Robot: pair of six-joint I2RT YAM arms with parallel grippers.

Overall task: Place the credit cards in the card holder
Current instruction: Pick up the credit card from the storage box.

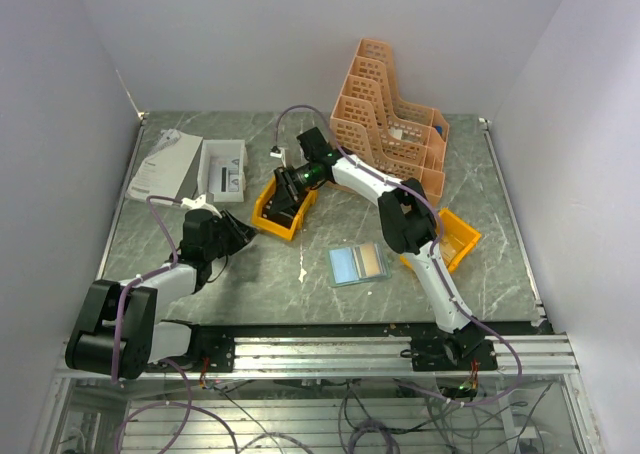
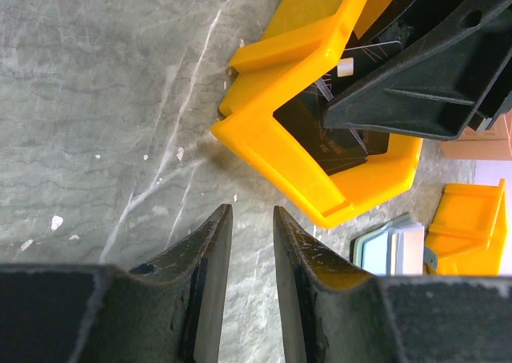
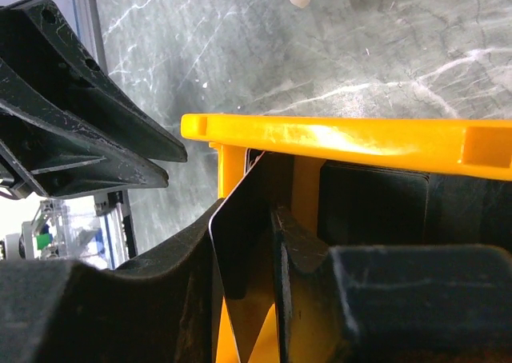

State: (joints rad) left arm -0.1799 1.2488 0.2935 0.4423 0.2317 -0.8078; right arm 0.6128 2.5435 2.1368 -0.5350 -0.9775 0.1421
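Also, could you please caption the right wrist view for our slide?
Right gripper inside the yellow bin, a thin card standing between its fingers.

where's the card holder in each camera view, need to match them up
Top external: the card holder lies open near the centre, slightly right.
Left wrist: lower right, only partly seen.
Right wrist: not in it.
Shared landmark: the yellow bin left of the holder, upper middle in the left wrist view, its rim across the right wrist view.
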